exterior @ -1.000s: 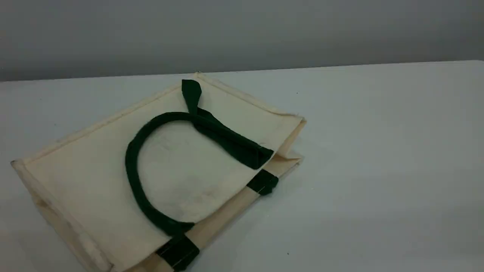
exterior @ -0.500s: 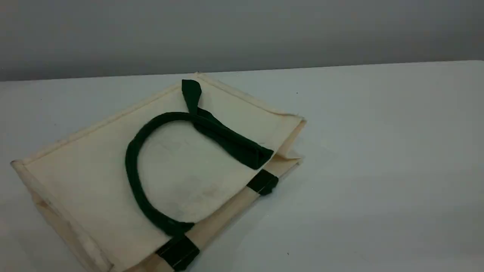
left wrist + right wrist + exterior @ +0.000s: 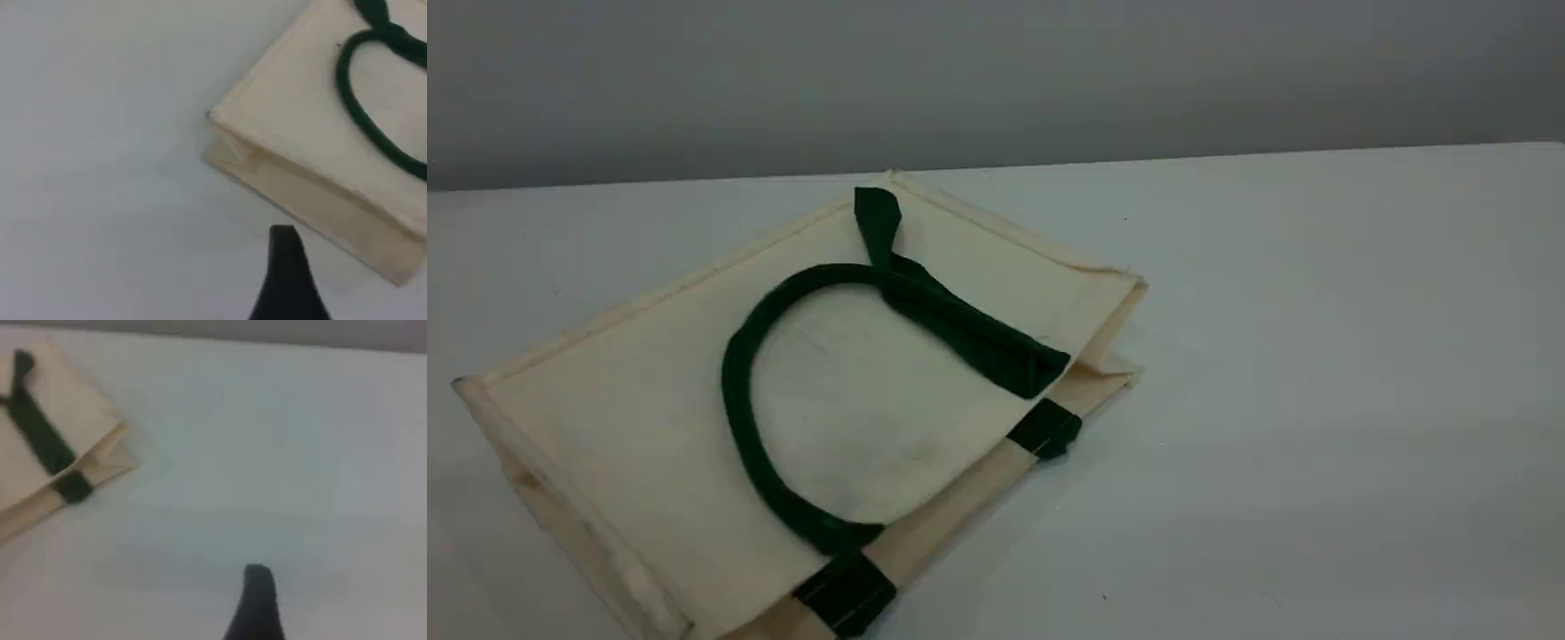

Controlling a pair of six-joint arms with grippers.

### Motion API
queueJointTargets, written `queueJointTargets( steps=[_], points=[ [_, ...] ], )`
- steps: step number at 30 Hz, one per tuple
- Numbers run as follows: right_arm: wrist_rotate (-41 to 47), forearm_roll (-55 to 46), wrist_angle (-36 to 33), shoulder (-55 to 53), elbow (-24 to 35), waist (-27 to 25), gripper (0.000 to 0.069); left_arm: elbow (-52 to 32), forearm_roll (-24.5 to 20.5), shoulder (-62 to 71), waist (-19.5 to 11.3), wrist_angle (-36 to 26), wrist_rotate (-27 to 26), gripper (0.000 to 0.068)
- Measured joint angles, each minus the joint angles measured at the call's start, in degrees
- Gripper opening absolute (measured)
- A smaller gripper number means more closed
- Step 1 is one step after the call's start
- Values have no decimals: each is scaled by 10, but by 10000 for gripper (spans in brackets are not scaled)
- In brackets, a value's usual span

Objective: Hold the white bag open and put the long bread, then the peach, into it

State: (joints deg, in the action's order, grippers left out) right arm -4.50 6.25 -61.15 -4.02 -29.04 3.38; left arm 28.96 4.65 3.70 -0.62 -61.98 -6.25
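The white bag [image 3: 631, 418] lies flat on the table's left half, its mouth edge toward the lower right. One dark green handle [image 3: 734, 391] curls on top of it. Neither arm shows in the scene view. In the left wrist view my left gripper [image 3: 285, 267] shows one dark fingertip above bare table, just short of the white bag's [image 3: 293, 120] side edge, with nothing held. My right gripper [image 3: 257, 600] likewise shows one fingertip over bare table, well right of the white bag's [image 3: 60, 407] mouth corner. The long bread and the peach are out of view.
The white table [image 3: 1316, 356] stretches to the right of the bag, and its far edge meets a grey wall [image 3: 996, 80]. Green patches [image 3: 1045, 429] mark where the lower handle attaches at the bag's mouth.
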Motion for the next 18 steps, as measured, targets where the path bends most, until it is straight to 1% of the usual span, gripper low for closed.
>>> queueJointTargets(
  steps=[3, 8, 13, 18],
  points=[
    [0, 0, 0, 11, 0, -20, 537, 0, -1, -13, -11, 0, 0, 443],
    [0, 0, 0, 19, 0, -24, 537, 0, 0, -37, -12, -1, -1, 443],
    [0, 0, 0, 39, 0, -44, 537, 0, 0, -38, -7, -1, -1, 443],
    [0, 0, 0, 41, 0, -53, 537, 0, 0, -37, 12, -1, -1, 443]
  ],
)
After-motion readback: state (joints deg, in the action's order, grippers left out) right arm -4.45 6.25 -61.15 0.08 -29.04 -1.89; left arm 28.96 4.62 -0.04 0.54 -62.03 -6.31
